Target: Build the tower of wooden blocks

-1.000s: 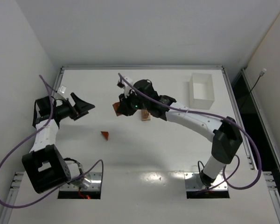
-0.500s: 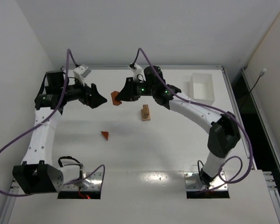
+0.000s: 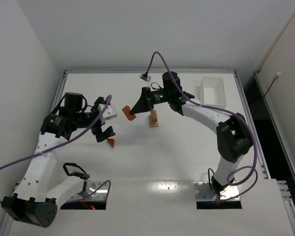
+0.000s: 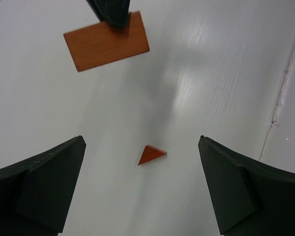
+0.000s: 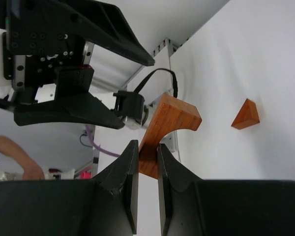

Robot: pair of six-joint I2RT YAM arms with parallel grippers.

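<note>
My right gripper point(image 3: 135, 108) is shut on a reddish-brown arch piece point(image 3: 129, 112), held in the air just left of a small stack of pale tan blocks point(image 3: 153, 118) on the table. In the right wrist view the arch piece point(image 5: 167, 123) is pinched at its lower end by the right gripper point(image 5: 147, 160). A reddish-brown wedge point(image 3: 110, 142) lies flat on the table. My left gripper point(image 4: 147, 189) hangs open above it, with the wedge point(image 4: 151, 154) lying well below its fingers and nothing held. The arch piece point(image 4: 106, 41) shows at the top of the left wrist view.
A white plastic tray point(image 3: 213, 92) stands at the back right of the table. The left gripper point(image 5: 83, 105) hangs close beside the held arch piece. White walls enclose the table on three sides.
The left arm has swung from the table's left side in and forward, coming over the wedge with its jaws wide. The right gripper has carried the arch piece slightly rightward, beside the tan stack.
</note>
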